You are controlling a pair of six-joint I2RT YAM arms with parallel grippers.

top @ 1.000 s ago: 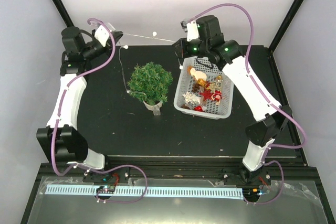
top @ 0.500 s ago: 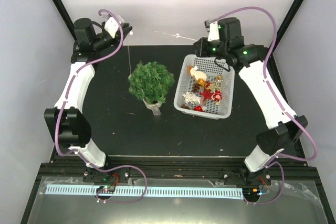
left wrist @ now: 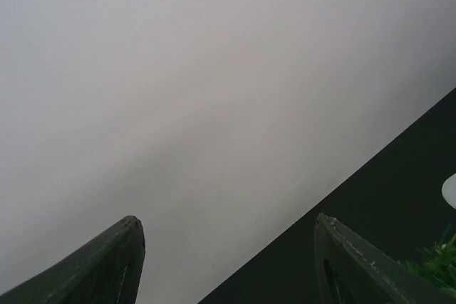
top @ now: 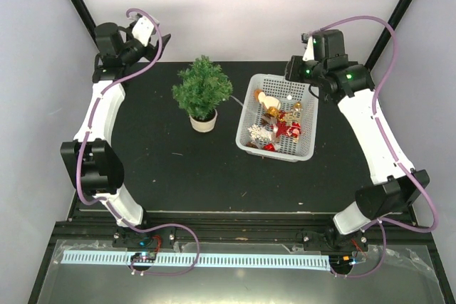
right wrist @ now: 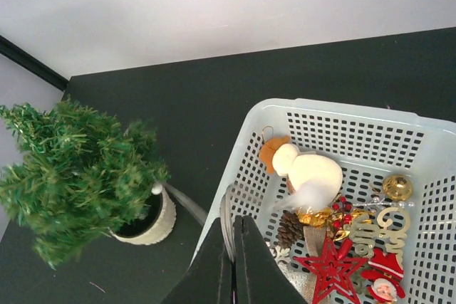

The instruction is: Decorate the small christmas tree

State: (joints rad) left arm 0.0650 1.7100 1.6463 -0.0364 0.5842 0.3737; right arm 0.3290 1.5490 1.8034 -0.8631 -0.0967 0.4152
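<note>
The small christmas tree [top: 201,89] is tipping backwards in its beige pot [top: 203,121] left of the white basket [top: 251,97]. In the right wrist view the tree [right wrist: 75,176] fills the left side. A thin silvery string [right wrist: 182,204] with a white bead [right wrist: 155,189] runs from the tree's edge to my right gripper [right wrist: 233,222], which is shut on it over the basket. My left gripper [top: 159,38] is raised at the back left, facing the wall. Its fingers [left wrist: 127,250] stand wide apart around nothing.
The basket holds several ornaments: a white figure with an orange cap [right wrist: 310,176], a red star [right wrist: 329,267], a gold bell [right wrist: 397,187] and a pinecone [right wrist: 288,227]. Walls close the black table [top: 178,169] at the back and sides.
The left gripper has opened and let go of the string once stretched between both grippers. The tree, upright before, now tilts backwards. The right arm has swung to the right.
</note>
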